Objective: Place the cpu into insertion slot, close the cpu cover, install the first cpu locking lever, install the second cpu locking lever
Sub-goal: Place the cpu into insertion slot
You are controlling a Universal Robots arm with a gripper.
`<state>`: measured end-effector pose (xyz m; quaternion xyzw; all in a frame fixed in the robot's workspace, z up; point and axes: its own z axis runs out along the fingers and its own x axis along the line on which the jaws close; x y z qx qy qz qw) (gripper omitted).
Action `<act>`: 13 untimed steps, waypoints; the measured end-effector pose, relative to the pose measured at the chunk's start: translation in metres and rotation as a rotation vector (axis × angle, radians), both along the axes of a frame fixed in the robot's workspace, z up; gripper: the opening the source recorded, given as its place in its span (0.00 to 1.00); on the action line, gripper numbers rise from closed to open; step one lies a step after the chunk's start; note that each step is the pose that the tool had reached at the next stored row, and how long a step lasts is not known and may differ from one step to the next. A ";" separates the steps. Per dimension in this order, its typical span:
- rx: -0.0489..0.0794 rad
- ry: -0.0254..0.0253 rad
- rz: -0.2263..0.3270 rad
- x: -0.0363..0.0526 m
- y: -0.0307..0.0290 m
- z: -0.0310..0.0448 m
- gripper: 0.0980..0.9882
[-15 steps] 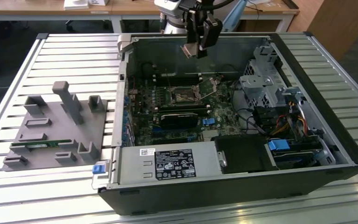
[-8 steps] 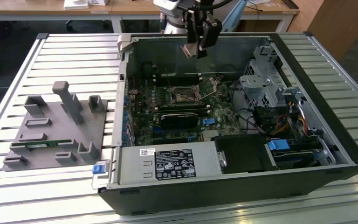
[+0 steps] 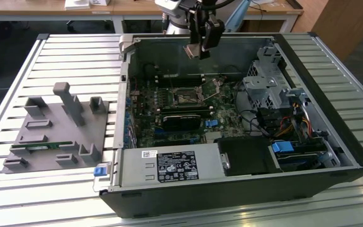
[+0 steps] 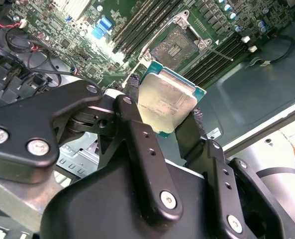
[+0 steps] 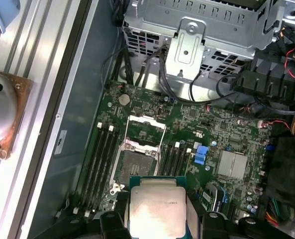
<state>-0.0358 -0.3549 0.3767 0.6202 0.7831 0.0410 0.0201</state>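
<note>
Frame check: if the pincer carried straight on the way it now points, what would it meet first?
Probably the insertion slot, or the green board beside it; depth is unclear. The pincer, shut on the cpu, hangs over that open slot with nothing between them in both wrist views.

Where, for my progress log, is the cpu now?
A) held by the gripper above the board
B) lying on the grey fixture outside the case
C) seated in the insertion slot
A: the gripper is shut on the cpu, above the bare insertion slot.
</note>
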 end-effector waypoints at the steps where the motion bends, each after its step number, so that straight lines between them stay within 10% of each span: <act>1: 0.000 0.0000 -0.003 0.0000 0.0000 0.0000 0.50; 13: 0.000 -0.0001 -0.036 0.0000 0.0000 -0.0001 0.50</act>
